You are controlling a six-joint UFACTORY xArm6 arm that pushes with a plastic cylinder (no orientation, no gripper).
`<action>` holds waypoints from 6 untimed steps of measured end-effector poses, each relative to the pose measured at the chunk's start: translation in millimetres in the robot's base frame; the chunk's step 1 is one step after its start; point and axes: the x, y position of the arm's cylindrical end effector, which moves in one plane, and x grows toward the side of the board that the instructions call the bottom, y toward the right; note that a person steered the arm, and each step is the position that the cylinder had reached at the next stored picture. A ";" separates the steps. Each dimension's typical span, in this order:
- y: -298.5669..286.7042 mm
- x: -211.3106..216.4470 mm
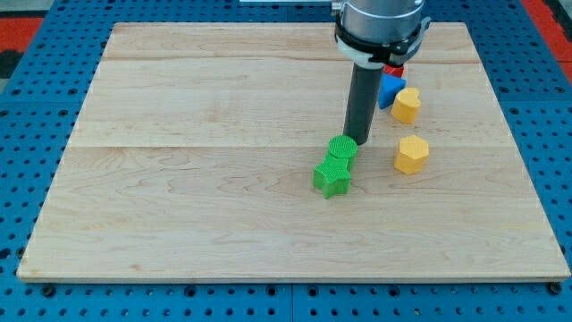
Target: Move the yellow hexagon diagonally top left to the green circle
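The bench (223,206) is a pale wooden board of joined planks, resting on a blue perforated surface (27,134). Just right of its middle lie a green circle (341,148) and a green star (332,178), touching, the star toward the view's bottom. Toward the view's right lie a yellow hexagon (412,155), another yellow block (407,105) above it, a blue triangle (390,88) beside that, and a partly hidden red block (394,69).

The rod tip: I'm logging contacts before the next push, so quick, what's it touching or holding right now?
My tip: no gripper, holds nothing; it sits at the green circle by its upper right edge, apart from the yellow hexagon.
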 end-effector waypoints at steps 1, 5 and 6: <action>-4.8 28.2; 92.5 27.8; 28.2 17.7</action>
